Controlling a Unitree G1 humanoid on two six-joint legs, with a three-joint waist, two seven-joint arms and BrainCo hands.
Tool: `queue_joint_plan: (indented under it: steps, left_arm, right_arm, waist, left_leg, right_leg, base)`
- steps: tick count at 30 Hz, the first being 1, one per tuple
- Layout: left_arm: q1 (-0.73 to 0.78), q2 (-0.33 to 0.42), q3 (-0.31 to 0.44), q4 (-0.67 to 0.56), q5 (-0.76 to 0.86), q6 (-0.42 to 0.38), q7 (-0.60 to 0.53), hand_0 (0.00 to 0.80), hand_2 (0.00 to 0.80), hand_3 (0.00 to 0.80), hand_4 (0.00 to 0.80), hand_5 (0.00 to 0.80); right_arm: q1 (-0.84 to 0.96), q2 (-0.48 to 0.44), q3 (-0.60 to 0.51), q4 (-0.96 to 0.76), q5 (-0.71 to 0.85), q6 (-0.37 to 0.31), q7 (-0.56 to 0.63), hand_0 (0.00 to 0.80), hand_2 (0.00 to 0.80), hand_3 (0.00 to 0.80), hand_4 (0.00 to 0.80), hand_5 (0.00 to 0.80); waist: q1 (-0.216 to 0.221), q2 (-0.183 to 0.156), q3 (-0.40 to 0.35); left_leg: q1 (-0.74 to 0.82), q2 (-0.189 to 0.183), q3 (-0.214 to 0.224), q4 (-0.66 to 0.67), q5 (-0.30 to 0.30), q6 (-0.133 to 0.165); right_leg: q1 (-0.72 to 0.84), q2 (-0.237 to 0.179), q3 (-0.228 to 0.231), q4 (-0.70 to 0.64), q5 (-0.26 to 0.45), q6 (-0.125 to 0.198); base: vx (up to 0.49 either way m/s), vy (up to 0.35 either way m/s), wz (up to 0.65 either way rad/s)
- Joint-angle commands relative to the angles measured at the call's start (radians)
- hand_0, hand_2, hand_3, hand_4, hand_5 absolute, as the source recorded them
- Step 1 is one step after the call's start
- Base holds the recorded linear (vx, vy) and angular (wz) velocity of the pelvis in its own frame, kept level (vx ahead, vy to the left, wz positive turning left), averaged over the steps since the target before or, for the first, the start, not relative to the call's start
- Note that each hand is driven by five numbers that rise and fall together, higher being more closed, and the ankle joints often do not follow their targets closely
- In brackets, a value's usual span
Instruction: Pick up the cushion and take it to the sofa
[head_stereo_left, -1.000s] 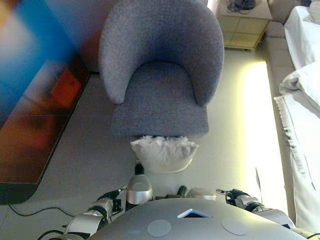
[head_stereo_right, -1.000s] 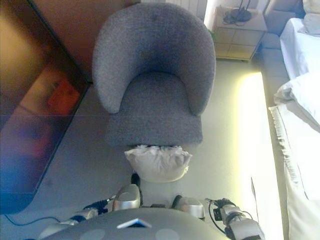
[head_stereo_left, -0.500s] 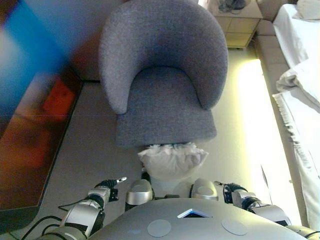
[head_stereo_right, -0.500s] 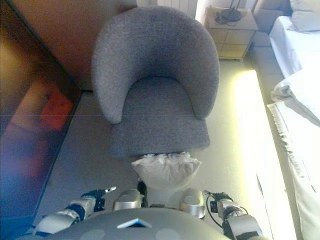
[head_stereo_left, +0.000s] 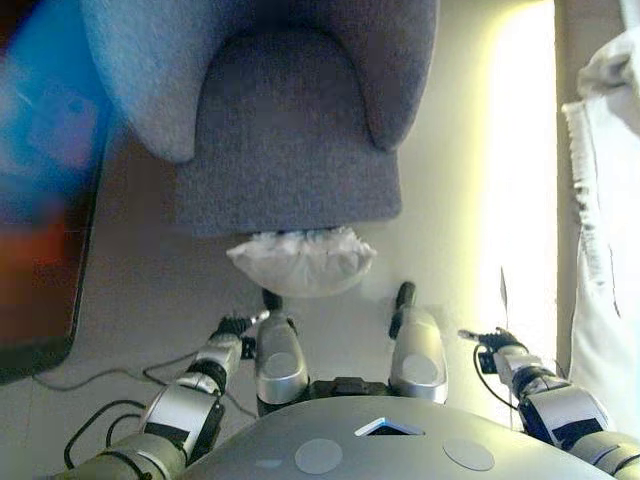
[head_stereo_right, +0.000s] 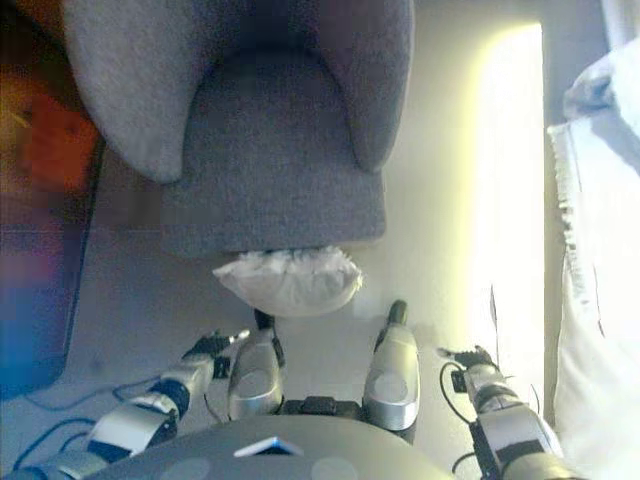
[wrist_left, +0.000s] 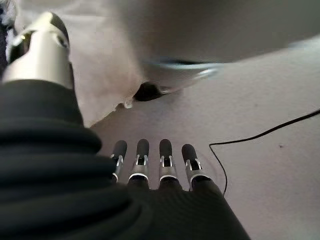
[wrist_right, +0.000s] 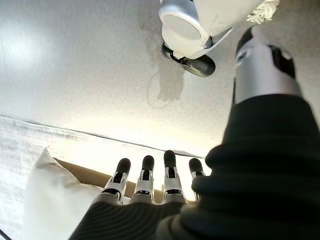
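Observation:
A white cushion (head_stereo_left: 300, 260) with a frilled edge lies on the floor, touching the front edge of the grey armchair (head_stereo_left: 290, 150). Low at the left, my left hand (head_stereo_left: 232, 327) hangs short of the cushion and apart from it. Its fingers (wrist_left: 150, 160) are straight over bare floor and hold nothing. Over by the bed side, my right hand (head_stereo_left: 492, 340) is also low. Its fingers (wrist_right: 145, 175) are straight and empty too. The cushion rests between the two hands and a little ahead of them.
A dark screen (head_stereo_left: 40, 200) stands along the left. A bed with white linen (head_stereo_left: 610, 250) runs down the right, with a bright strip of floor (head_stereo_left: 520, 180) beside it. The armchair fills the space straight ahead.
The camera has tipped down and closed in, so the chair and cushion sit higher in view. Both hands now show at the sides. The cushion still lies by the chair's front.

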Motion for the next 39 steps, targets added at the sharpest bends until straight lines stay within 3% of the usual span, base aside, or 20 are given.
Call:
queue_joint_plan:
  steps: [1, 5, 9, 14, 17, 22, 25, 26, 27, 28, 32, 33, 35, 37, 39]
  left_arm:
    - [-0.078, 0.066, -0.019, -0.029, -0.053, -0.030, 0.064, 0.000, 0.000, 0.000, 0.000, 0.000]
    - [-0.146, 0.065, -0.032, -0.035, -0.098, -0.068, 0.099, 0.000, 0.000, 0.000, 0.000, 0.000]
    - [-0.202, 0.064, -0.048, -0.060, -0.164, -0.087, 0.174, 0.000, 0.000, 0.000, 0.000, 0.000]
    - [-0.274, 0.105, -0.031, -0.049, -0.244, -0.135, 0.175, 0.000, 0.000, 0.000, 0.000, 0.000]
    - [-0.290, 0.092, -0.039, -0.047, -0.238, -0.273, 0.210, 0.000, 0.000, 0.000, 0.000, 0.000]
    - [-0.337, 0.086, -0.044, -0.129, -0.176, -0.353, 0.305, 0.000, 0.000, 0.000, 0.000, 0.000]
    - [-0.373, 0.103, -0.046, -0.179, -0.158, -0.331, 0.344, 0.000, 0.000, 0.000, 0.000, 0.000]
    - [-0.387, 0.118, -0.057, -0.180, -0.135, -0.269, 0.407, 0.000, 0.000, 0.000, 0.000, 0.000]
    - [-0.393, 0.135, -0.063, -0.175, -0.075, -0.333, 0.399, 0.000, 0.000, 0.000, 0.000, 0.000]
    - [-0.395, 0.148, -0.060, -0.169, -0.105, -0.314, 0.407, 0.000, 0.000, 0.000, 0.000, 0.000]
    - [-0.399, 0.195, -0.048, -0.166, -0.060, -0.369, 0.405, 0.000, 0.000, 0.000, 0.000, 0.000]
    - [-0.405, 0.219, -0.050, -0.182, -0.064, -0.366, 0.409, 0.000, 0.000, 0.000, 0.000, 0.000]
    - [-0.412, 0.277, -0.040, -0.213, -0.080, -0.376, 0.397, 0.000, 0.000, 0.000, 0.000, 0.000]
    - [-0.405, 0.300, -0.027, -0.227, -0.056, -0.407, 0.407, 0.000, 0.000, 0.000, 0.000, 0.000]
    - [-0.408, 0.317, -0.017, -0.238, -0.046, -0.424, 0.412, 0.000, 0.000, 0.000, 0.000, 0.000]
  right_arm:
    - [-0.077, 0.024, 0.002, -0.035, 0.001, -0.056, -0.046, 0.000, 0.000, 0.000, 0.000, 0.000]
    - [-0.176, 0.023, 0.034, -0.075, 0.011, -0.142, -0.098, 0.000, 0.000, 0.000, 0.000, 0.000]
    - [-0.278, 0.016, 0.089, -0.138, -0.044, -0.156, -0.152, 0.000, 0.000, 0.000, 0.000, 0.000]
    - [-0.371, -0.021, 0.135, -0.183, -0.069, -0.163, -0.160, 0.000, 0.000, 0.000, 0.000, 0.000]
    - [-0.430, -0.022, 0.160, -0.173, -0.048, -0.168, -0.192, 0.000, 0.000, 0.000, 0.000, 0.000]
    - [-0.505, -0.058, 0.162, -0.177, -0.048, -0.109, -0.207, 0.000, 0.000, 0.000, 0.000, 0.000]
    - [-0.546, -0.087, 0.165, -0.172, -0.041, -0.089, -0.188, 0.000, 0.000, 0.000, 0.000, 0.000]
    - [-0.564, -0.100, 0.171, -0.167, -0.030, -0.083, -0.180, 0.000, 0.000, 0.000, 0.000, 0.000]
    - [-0.579, -0.109, 0.177, -0.154, -0.018, -0.089, -0.176, 0.000, 0.000, 0.000, 0.000, 0.000]
    - [-0.586, -0.117, 0.178, -0.147, -0.012, -0.091, -0.173, 0.000, 0.000, 0.000, 0.000, 0.000]
    - [-0.614, -0.164, 0.181, -0.132, -0.023, -0.090, -0.159, 0.000, 0.000, 0.000, 0.000, 0.000]
    - [-0.616, -0.215, 0.171, -0.135, -0.026, -0.101, -0.109, 0.000, 0.000, 0.000, 0.000, 0.000]
    - [-0.570, -0.302, 0.160, -0.131, -0.018, -0.185, -0.034, 0.000, 0.000, 0.000, 0.000, 0.000]
    - [-0.489, -0.310, 0.153, -0.164, -0.026, -0.272, -0.051, 0.000, 0.000, 0.000, 0.000, 0.000]
    - [-0.420, -0.311, 0.154, -0.252, -0.035, -0.313, -0.080, 0.000, 0.000, 0.000, 0.000, 0.000]
  waist:
    - [-0.008, -0.025, 0.090]
    - [0.002, -0.020, 0.156]
    - [0.005, -0.023, 0.156]
    - [0.016, -0.023, 0.156]
    - [0.036, -0.028, 0.156]
    - [0.051, -0.018, 0.156]
    - [0.051, -0.014, 0.156]
    - [0.052, -0.012, 0.156]
    - [0.052, -0.010, 0.156]
    - [0.053, -0.007, 0.156]
    - [0.048, 0.014, 0.156]
    - [0.044, 0.014, 0.156]
    - [0.033, 0.004, 0.156]
    - [0.019, -0.008, 0.156]
    - [0.004, -0.019, 0.156]
  left_leg:
    - [-0.050, 0.022, 0.008, 0.045, -0.043, -0.077]
    - [-0.153, -0.031, -0.016, 0.088, -0.050, -0.061]
    - [-0.309, -0.058, -0.047, 0.152, -0.063, -0.054]
    - [-0.443, -0.087, -0.070, 0.171, -0.058, -0.041]
    - [-0.536, -0.106, -0.094, 0.180, -0.054, -0.031]
    - [-0.670, -0.112, -0.113, 0.200, -0.046, -0.020]
    - [-0.744, -0.117, -0.120, 0.239, -0.049, -0.017]
    - [-0.778, -0.116, -0.124, 0.263, -0.058, -0.016]
    - [-0.811, -0.116, -0.129, 0.279, -0.061, -0.015]
    - [-0.831, -0.117, -0.131, 0.288, -0.063, -0.015]
    - [-0.929, -0.117, -0.118, 0.320, -0.077, -0.017]
    - [-0.954, -0.118, -0.122, 0.338, -0.084, -0.021]
    - [-1.014, -0.116, -0.130, 0.382, -0.099, -0.018]
    - [-1.046, -0.115, -0.127, 0.393, -0.103, -0.014]
    - [-1.074, -0.116, -0.124, 0.397, -0.104, -0.011]
  right_leg:
    - [0.042, -0.065, -0.029, -0.135, 0.051, 0.037]
    - [-0.066, -0.100, -0.011, -0.081, 0.060, 0.048]
    - [-0.208, -0.106, 0.016, -0.062, 0.074, 0.048]
    - [-0.337, -0.107, 0.028, -0.047, 0.087, 0.049]
    - [-0.426, -0.115, 0.026, -0.038, 0.098, 0.050]
    - [-0.565, -0.130, 0.039, -0.013, 0.112, 0.054]
    - [-0.635, -0.135, 0.049, 0.013, 0.114, 0.053]
    - [-0.665, -0.136, 0.054, 0.033, 0.107, 0.052]
    - [-0.696, -0.137, 0.057, 0.047, 0.106, 0.050]
    - [-0.716, -0.138, 0.061, 0.056, 0.104, 0.050]
    - [-0.823, -0.141, 0.089, 0.081, 0.101, 0.053]
    - [-0.846, -0.140, 0.095, 0.089, 0.102, 0.056]
    - [-0.892, -0.134, 0.102, 0.111, 0.103, 0.059]
    - [-0.913, -0.126, 0.103, 0.112, 0.101, 0.063]
    - [-0.933, -0.116, 0.108, 0.107, 0.099, 0.064]
  base:
    - [-0.127, 0.141, 0.44]
    - [-0.086, 0.162, 0.34]
    - [-0.032, 0.113, 0.19]
    - [-0.013, 0.070, 0.16]
    - [-0.014, -0.025, 0.13]
    - [0.009, 0.064, 0.22]
    - [-0.009, 0.093, 0.13]
    - [-0.009, 0.060, 0.20]
    - [-0.004, 0.057, 0.20]
    - [-0.001, 0.067, 0.15]
    - [0.011, 0.135, 0.10]
    - [-0.004, 0.117, 0.09]
    - [0.002, 0.105, 0.06]
    - [0.017, 0.092, 0.07]
    - [0.013, 0.089, 0.03]
